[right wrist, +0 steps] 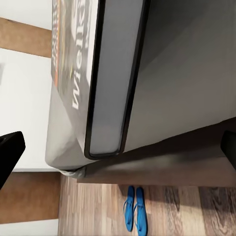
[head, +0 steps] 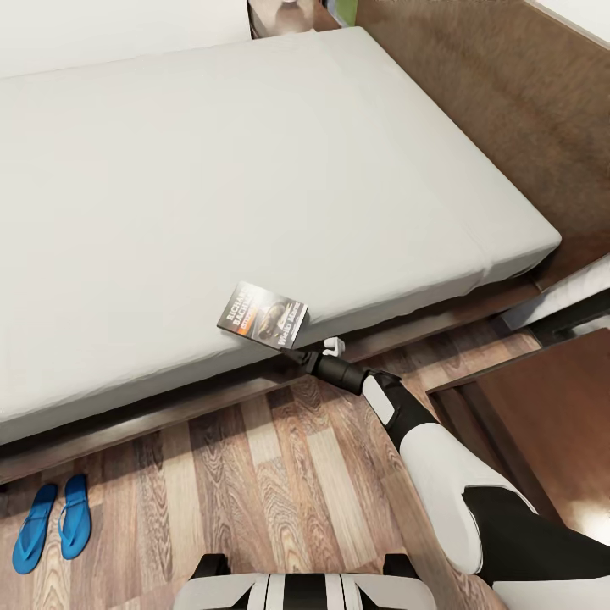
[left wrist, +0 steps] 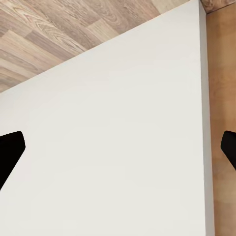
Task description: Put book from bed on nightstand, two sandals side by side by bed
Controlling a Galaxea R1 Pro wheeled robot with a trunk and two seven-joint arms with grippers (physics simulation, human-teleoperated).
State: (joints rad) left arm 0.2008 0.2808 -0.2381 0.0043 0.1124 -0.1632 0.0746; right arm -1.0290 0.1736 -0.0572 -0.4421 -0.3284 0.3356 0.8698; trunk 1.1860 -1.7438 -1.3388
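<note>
We look down on the bed (head: 212, 169), its grey mattress spread across the wood-plank floor (head: 254, 474). A nightstand (head: 542, 407) stands at our right, just beside the bed's corner. Our right arm reaches to the mattress edge, where the right gripper (head: 296, 352) sits at the book (head: 263, 314); its fingertips stand wide apart around the book's edge. The left gripper (left wrist: 118, 152) hangs spread, grasping nothing. Two blue sandals (head: 52, 521) lie together on the floor near the bed.
</note>
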